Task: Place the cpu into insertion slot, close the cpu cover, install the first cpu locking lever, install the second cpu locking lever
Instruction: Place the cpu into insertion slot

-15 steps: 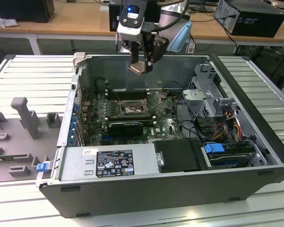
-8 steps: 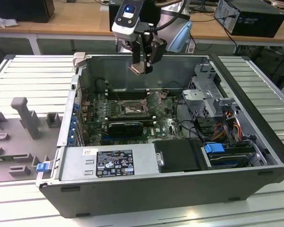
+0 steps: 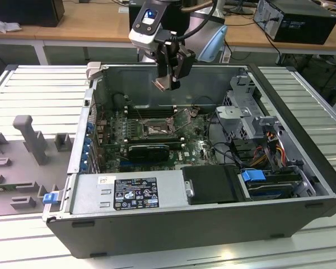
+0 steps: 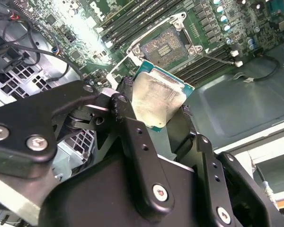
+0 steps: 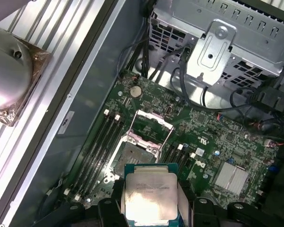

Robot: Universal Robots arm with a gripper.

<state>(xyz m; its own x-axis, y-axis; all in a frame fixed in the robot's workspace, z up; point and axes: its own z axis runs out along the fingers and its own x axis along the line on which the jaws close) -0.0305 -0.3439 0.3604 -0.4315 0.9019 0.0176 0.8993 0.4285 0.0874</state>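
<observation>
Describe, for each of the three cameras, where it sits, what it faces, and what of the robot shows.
Exterior view: off the arm, outside the open computer case, looking down into it; the arm and gripper show.
First wrist view: on the arm, facing the insertion slot past the held cpu; fingertips show.
Second wrist view: on the arm, facing the same slot; black gripper linkage shows.
Shared: both wrist views show the cpu and the slot.

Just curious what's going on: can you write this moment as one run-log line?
pincer: shut on cpu | cpu: above empty insertion slot | cpu cover: open
</observation>
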